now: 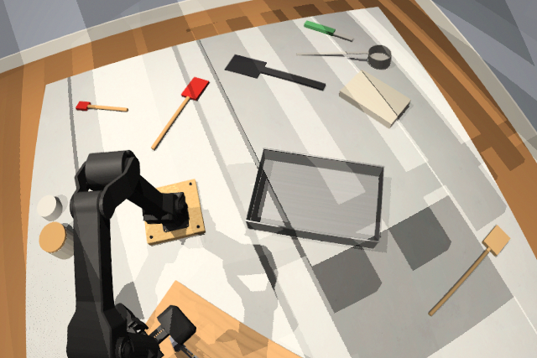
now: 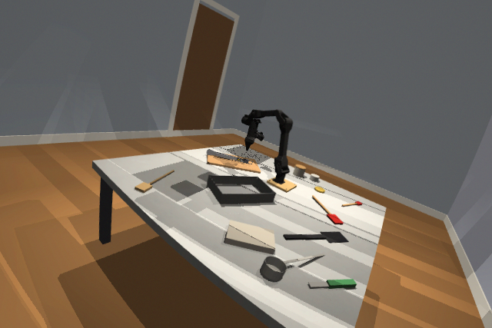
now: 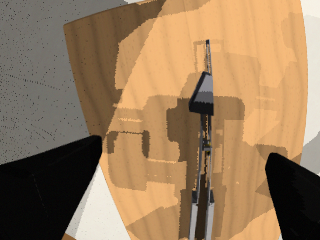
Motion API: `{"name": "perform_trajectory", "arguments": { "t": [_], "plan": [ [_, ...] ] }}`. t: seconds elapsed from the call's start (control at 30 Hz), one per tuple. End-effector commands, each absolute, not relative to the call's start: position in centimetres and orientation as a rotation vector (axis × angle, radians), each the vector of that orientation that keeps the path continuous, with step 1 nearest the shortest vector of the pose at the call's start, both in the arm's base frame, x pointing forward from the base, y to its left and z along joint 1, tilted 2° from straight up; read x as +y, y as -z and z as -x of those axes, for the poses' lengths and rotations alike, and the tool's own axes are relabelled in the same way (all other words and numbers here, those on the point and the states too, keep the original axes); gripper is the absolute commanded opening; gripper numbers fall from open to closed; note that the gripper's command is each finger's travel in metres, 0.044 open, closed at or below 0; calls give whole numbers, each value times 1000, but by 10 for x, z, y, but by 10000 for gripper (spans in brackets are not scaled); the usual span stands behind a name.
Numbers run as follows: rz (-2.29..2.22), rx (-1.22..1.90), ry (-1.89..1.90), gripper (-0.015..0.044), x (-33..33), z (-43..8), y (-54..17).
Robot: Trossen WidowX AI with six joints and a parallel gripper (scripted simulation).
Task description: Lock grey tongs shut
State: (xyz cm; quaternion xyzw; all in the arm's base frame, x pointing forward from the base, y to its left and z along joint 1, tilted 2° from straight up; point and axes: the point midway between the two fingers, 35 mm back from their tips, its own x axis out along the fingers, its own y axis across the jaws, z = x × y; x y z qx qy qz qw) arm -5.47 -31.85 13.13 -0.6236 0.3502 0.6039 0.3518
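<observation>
The grey tongs (image 3: 204, 97) (image 2: 224, 154) lie along the wooden board (image 3: 280, 75) (image 2: 232, 164) (image 1: 208, 314). Their two arms are close together, nearly parallel, with a narrow gap; whether the lock is engaged does not show. My gripper (image 3: 187, 154) (image 2: 247, 147) is wide open above the board, its fingers standing clear on either side of the tongs, with nothing held. Its fingertips do not show in the top view. The roasting tin (image 1: 312, 235) (image 2: 246, 198) stands on the table with no tongs across it.
A wooden spatula (image 1: 459, 282) lies beyond the tin. A beige block (image 1: 375, 95), a black turner (image 1: 294, 78), a strainer-like ring tool (image 1: 379, 57), a green-handled tool (image 1: 320, 27) and a red spatula (image 1: 195, 88) lie farther off. Two cylinders (image 1: 53, 236) (image 1: 48, 207) stand beside the arm.
</observation>
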Motion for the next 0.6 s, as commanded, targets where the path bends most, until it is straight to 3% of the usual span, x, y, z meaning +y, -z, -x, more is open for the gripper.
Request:
{"name": "perform_trajectory", "arguments": {
  "t": [0.0,0.57],
  "plan": [
    [1606,910,-1570,440,-273,87,-167],
    [1611,933,-1570,440,-265,92,-215]
  ]
}}
